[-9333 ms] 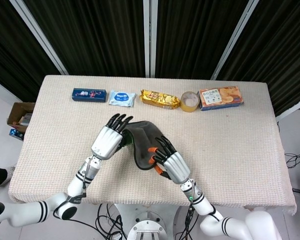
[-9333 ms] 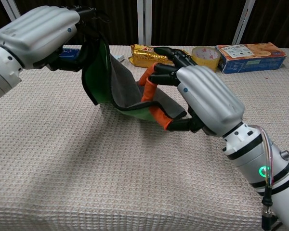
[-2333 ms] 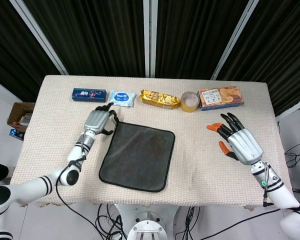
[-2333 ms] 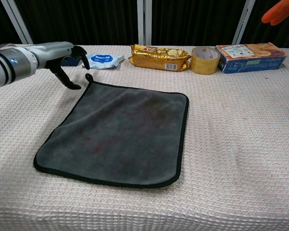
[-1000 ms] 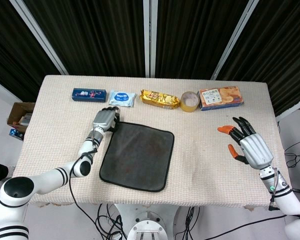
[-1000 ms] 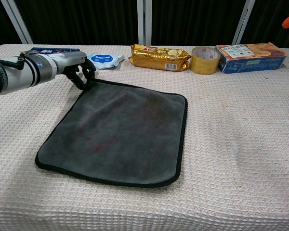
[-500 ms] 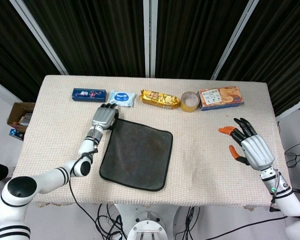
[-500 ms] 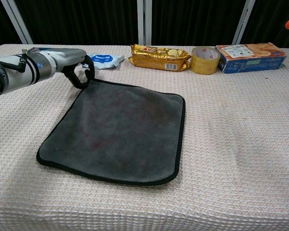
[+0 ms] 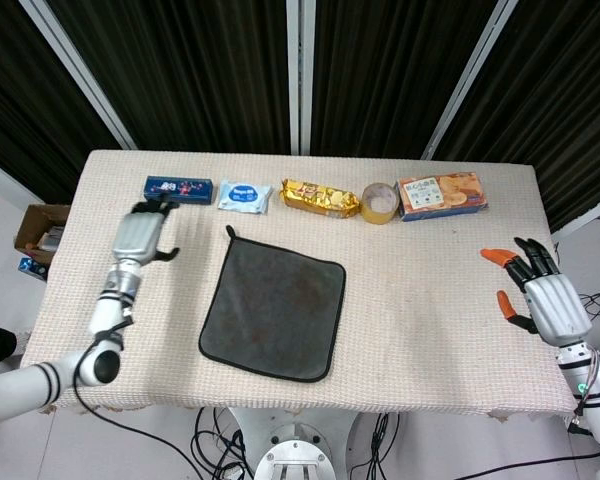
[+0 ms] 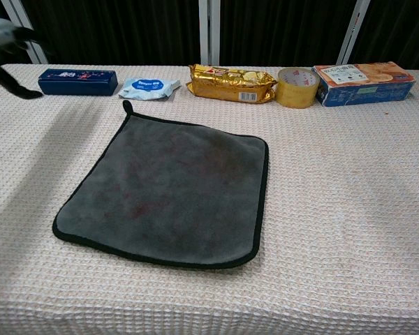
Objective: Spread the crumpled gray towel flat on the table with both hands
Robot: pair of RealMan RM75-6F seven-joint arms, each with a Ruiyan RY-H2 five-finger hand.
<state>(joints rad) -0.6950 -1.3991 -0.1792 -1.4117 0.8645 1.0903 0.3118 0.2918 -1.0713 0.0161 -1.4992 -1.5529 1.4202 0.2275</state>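
Observation:
The gray towel lies flat on the table, black-edged, with a small loop at its far left corner. My left hand is off the towel, well to its left, fingers loosely bent and holding nothing. At the table's right edge my right hand hovers with fingers spread and empty; the chest view does not show it.
Along the far edge stand a blue box, a white-blue wipes pack, a gold snack bag, a tape roll and an orange biscuit box. A cardboard box sits on the floor at left.
My left hand has let go of the towel's far left corner and drawn away to the left. My right hand has drifted further right, toward the table edge. The towel stays flat.

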